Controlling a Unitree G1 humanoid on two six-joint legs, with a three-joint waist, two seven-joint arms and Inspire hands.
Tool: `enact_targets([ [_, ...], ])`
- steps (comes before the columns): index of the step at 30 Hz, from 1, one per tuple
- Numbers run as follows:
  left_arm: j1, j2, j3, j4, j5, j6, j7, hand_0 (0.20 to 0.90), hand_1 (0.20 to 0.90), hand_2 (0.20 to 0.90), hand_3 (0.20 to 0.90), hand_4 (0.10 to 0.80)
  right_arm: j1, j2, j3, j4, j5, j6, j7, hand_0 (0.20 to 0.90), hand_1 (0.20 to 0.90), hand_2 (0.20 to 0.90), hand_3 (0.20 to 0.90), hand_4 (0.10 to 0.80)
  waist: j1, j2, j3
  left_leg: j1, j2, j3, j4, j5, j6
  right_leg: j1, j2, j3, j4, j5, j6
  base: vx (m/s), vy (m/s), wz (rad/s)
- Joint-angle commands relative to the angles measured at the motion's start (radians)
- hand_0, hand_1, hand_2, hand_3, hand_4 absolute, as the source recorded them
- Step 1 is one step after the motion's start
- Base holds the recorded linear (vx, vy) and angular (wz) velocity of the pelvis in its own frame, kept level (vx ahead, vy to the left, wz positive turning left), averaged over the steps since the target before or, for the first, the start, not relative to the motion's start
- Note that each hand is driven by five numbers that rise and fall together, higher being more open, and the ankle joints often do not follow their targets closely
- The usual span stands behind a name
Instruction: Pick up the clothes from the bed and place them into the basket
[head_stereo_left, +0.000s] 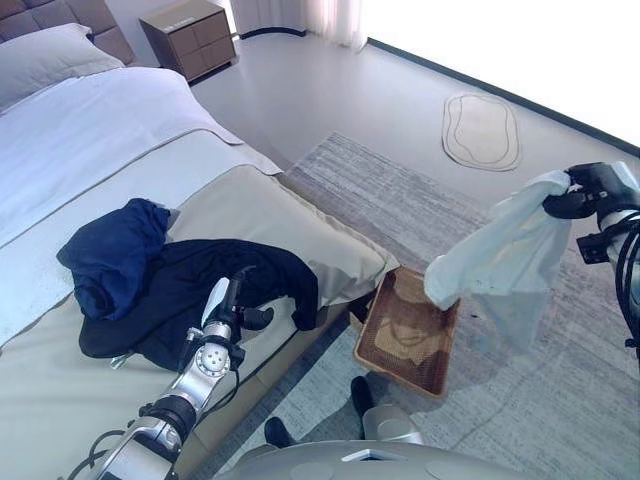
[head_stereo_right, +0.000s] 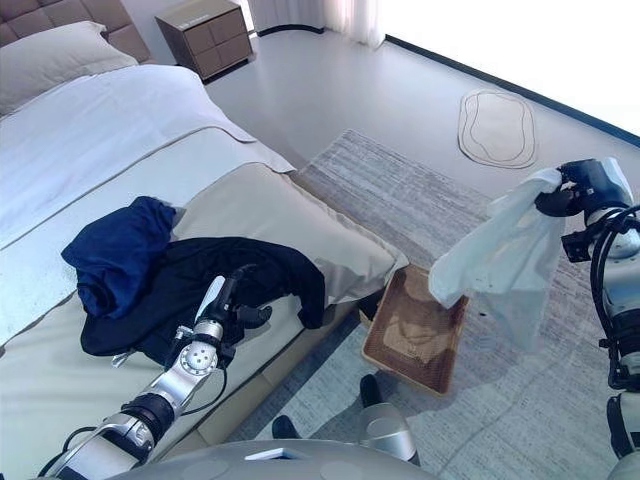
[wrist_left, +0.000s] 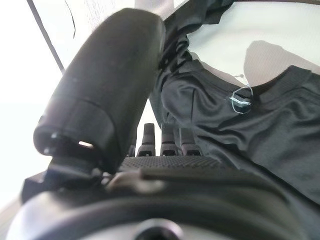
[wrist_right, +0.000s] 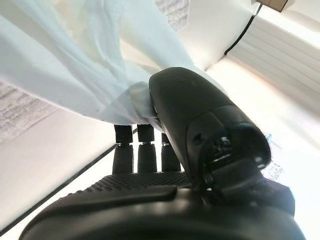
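A bedroom with a pale grey floor is filling the frames, a woven grey rug (head_stereo_left: 440, 260) spreading across the middle and the bed (head_stereo_left: 260, 215) taking the left half. Nearest, at the lower left, the left hand (head_stereo_left: 236, 306) is hovering over the black garment (head_stereo_left: 215, 285) at the bed's edge, its arm reaching up from the bottom corner; its wrist view shows straight fingers above the dark cloth, thumb raised, gripping nothing, probably readying the next pick. Just beyond, towards centre left, the navy garment (head_stereo_left: 115, 255) is lying bunched, touching the black one. At lower centre the brown wicker basket (head_stereo_right: 375, 340) is sitting on the rug just beside the bed, within easy reach for a drop; some tan cloth seems to be lying in it. At the right edge the right hand (head_stereo_left: 570, 200) is pinching the top of a pale light-blue garment (head_stereo_left: 505, 255), arm raised so the cloth is hanging clear, its lower corner beside the basket's right rim, not yet inside. Far off, at the top, a small oval mat (head_stereo_left: 482, 130) and a nightstand (head_stereo_left: 188, 35) are standing.
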Motion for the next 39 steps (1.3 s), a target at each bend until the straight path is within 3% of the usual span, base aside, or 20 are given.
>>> enact_targets([
  [1,-0.102,0.028,0.010,0.041,0.034,-0.048,0.021,0.900,0.900,0.900,0.900,0.800,-0.120,-0.019,-0.005,-0.053,-0.040,-0.084,-0.025,0.300,0.300,0.300,0.200,0.100,0.033,-0.040,-0.066,0.001,-0.018,-0.061,0.004,-0.054,0.000,-0.003,0.043,-0.014,0.081,-0.026,-0.021,0.000,0.000,0.00],
  [12,-0.103,0.011,0.016,0.060,0.033,-0.056,0.039,0.900,0.900,0.900,0.900,0.800,-0.013,0.120,0.029,-0.038,-0.070,-0.015,0.002,0.300,0.300,0.300,0.200,0.100,0.035,-0.037,-0.068,-0.007,-0.025,-0.063,0.003,-0.057,0.003,0.001,0.043,-0.022,0.063,-0.017,-0.017,0.000,-0.003,0.00],
  [22,-0.132,0.008,-0.038,0.024,0.033,-0.061,0.042,0.900,0.900,0.900,0.900,0.800,-0.056,0.307,0.128,0.344,-0.066,-0.115,-0.077,0.300,0.300,0.300,0.200,0.100,0.091,-0.015,-0.049,-0.014,-0.031,-0.084,0.003,-0.050,0.006,0.002,0.035,-0.051,0.061,-0.011,-0.019,-0.015,-0.033,0.07],
  [23,-0.142,0.005,-0.049,0.023,0.029,-0.059,0.042,0.900,0.900,0.900,0.900,0.800,-0.069,0.321,0.138,0.389,-0.065,-0.127,-0.092,0.382,0.382,0.382,0.296,0.196,0.097,-0.009,-0.045,-0.017,-0.032,-0.088,0.003,-0.050,0.007,0.000,0.033,-0.055,0.060,-0.011,-0.018,-0.060,-0.024,0.10],
  [24,-0.148,0.003,-0.056,0.023,0.024,-0.059,0.042,0.900,0.900,0.900,0.900,0.800,-0.080,0.334,0.147,0.417,-0.071,-0.123,-0.104,0.613,0.613,0.613,0.565,0.465,0.102,-0.006,-0.043,-0.018,-0.034,-0.091,0.003,-0.049,0.007,0.001,0.031,-0.058,0.059,-0.010,-0.018,-0.032,-0.009,0.04],
  [25,-0.152,0.001,-0.062,0.024,0.019,-0.059,0.040,0.900,0.900,0.900,0.900,0.800,-0.087,0.343,0.149,0.448,-0.083,-0.127,-0.106,0.900,0.900,0.900,0.900,0.800,0.106,-0.002,-0.043,-0.019,-0.035,-0.094,0.003,-0.049,0.006,0.002,0.030,-0.061,0.058,-0.010,-0.017,-0.009,-0.005,0.06],
  [39,-0.139,-0.002,-0.074,0.051,0.009,-0.093,0.052,0.900,0.900,0.900,0.900,0.800,-0.072,0.369,0.189,0.485,-0.155,-0.124,-0.165,0.900,0.900,0.900,0.900,0.800,0.133,-0.001,-0.050,-0.024,-0.044,-0.124,0.003,-0.044,0.012,0.016,0.024,-0.085,0.050,-0.008,-0.017,0.006,-0.016,0.08],
])
